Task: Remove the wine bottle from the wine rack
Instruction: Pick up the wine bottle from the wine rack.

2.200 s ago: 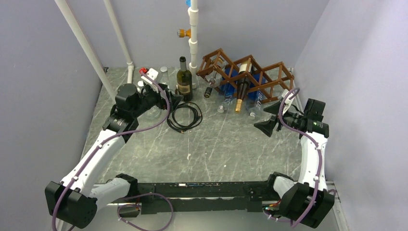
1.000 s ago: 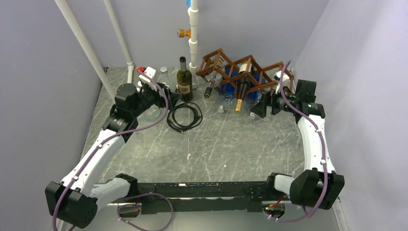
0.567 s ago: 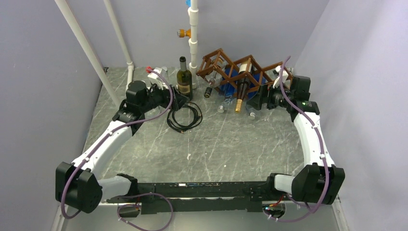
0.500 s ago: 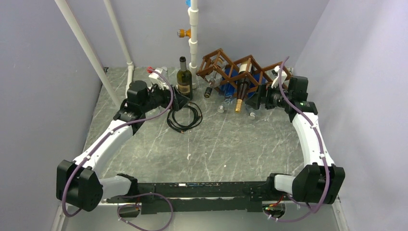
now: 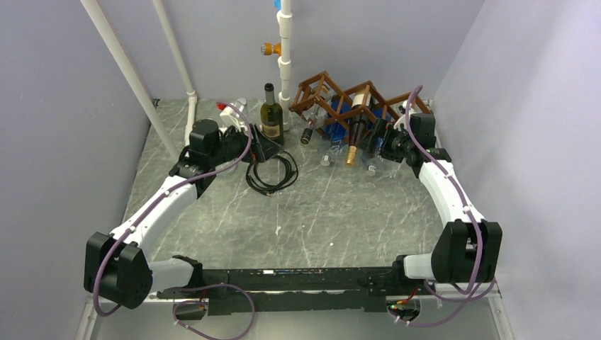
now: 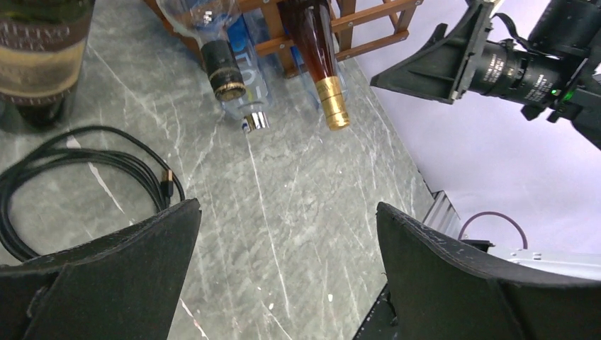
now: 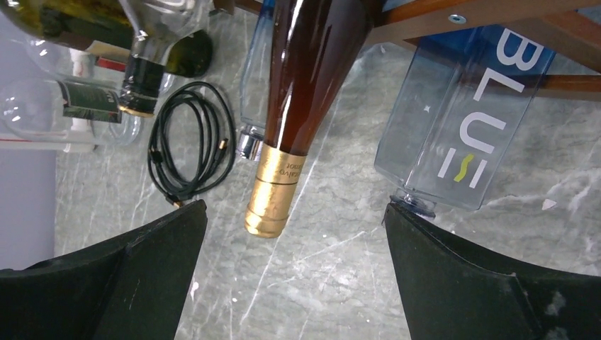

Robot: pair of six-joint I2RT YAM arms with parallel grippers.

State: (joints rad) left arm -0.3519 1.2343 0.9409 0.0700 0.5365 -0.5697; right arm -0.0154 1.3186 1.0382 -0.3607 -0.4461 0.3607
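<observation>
The brown wooden wine rack (image 5: 365,105) stands at the back right, its slats also in the right wrist view (image 7: 468,13). A brown wine bottle with a gold foil neck (image 5: 352,144) lies in it, neck pointing out and down; it shows in the right wrist view (image 7: 278,185) and in the left wrist view (image 6: 331,99). My right gripper (image 5: 373,139) (image 7: 294,205) is open, just in front of the gold neck, not touching it. My left gripper (image 5: 264,147) (image 6: 288,205) is open and empty, beside an upright dark bottle (image 5: 270,117).
A coiled black cable (image 5: 271,172) lies on the marble table. Clear and blue-tinted bottles (image 7: 468,120) fill the rack's lower cells, and another clear bottle neck (image 6: 225,65) sticks out. White pipes (image 5: 285,49) stand behind. Walls close in on both sides.
My right arm has swung left and toward the back, from the right edge to the front of the rack. My left arm has come down slightly beside the upright bottle.
</observation>
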